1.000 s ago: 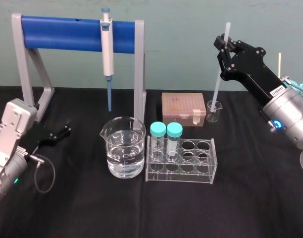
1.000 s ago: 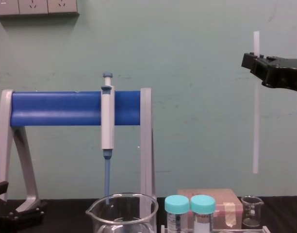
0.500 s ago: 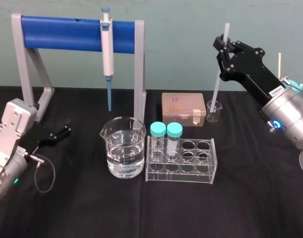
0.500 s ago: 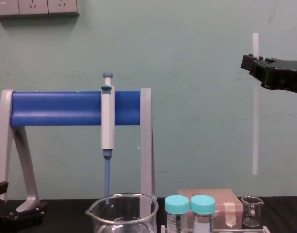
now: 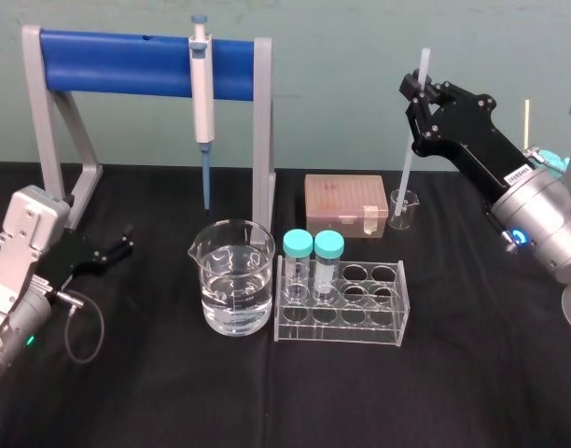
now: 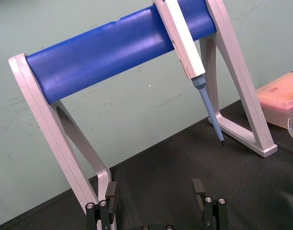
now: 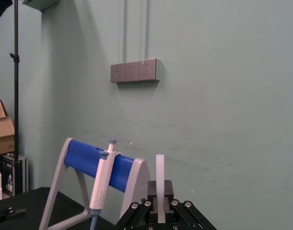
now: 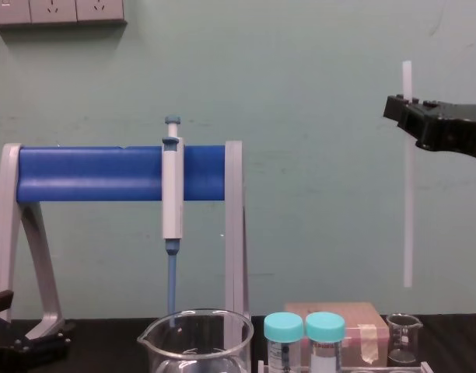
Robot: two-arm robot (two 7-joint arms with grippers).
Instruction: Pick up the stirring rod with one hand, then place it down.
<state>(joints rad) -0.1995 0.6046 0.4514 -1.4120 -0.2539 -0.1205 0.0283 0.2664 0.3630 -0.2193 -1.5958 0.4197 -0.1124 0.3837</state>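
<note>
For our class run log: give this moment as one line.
right claw: shut on stirring rod | rod: upright, in air above small beaker | left claw: open, idle by stand

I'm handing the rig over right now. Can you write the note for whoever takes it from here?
Right gripper: shut on the stirring rod, raised at the right, rod upright.
Left gripper: open, parked low at the left by the foot of the grey stand.
The rod's lower end hangs above the small beaker, clear of it.
Done: pick-up. Left: set the rod down, release.
</note>
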